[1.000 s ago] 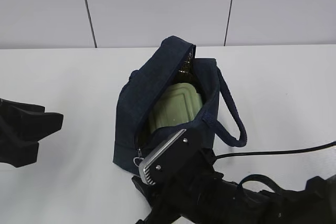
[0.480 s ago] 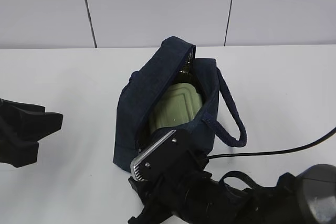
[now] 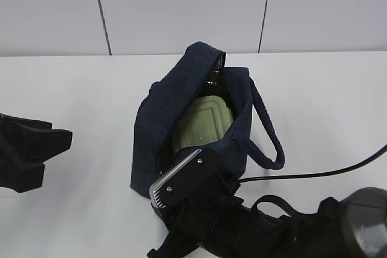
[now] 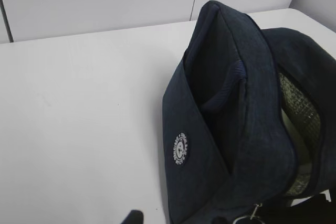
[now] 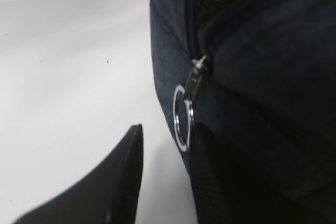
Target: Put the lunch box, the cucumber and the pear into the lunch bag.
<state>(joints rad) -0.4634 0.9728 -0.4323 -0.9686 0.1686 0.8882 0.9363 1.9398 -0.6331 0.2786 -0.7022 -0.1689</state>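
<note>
Lunch bag (image 3: 199, 119): stands at the centre of the exterior view on the white worktop (image 3: 78, 101), its top zipper undone and the mouth gaping toward the camera.
Contents: the lunch box (image 3: 202, 124) sits inside, its pale green lid facing out through the opening; a strip of silvery lining (image 4: 299, 114) shows at the right of the left wrist view. Cucumber and pear: I cannot make out either one in any view.
Bag's look: dark navy fabric, boxy, with a padded loop handle (image 3: 266, 131) hanging off its right side and a small round white badge (image 4: 181, 149) on the side panel.
Lunch box's look: rounded corners, ribbed sage-green lid; only the lid can be seen.
Zipper pull (image 5: 183, 118): a silver ring dangling from the slider at the bag's near lower corner, centre of the right wrist view.
Right tool (image 5: 168, 174): at the bottom centre of the exterior view, right against the bag's near corner; fingers spread, one dark finger (image 5: 113, 182) left of the ring and clear of it, the other just right of the ring against the fabric; nothing pinched.
Left tool (image 3: 42, 143): at the left edge of the exterior view, well apart from the bag; fingers spread and holding nothing.
</note>
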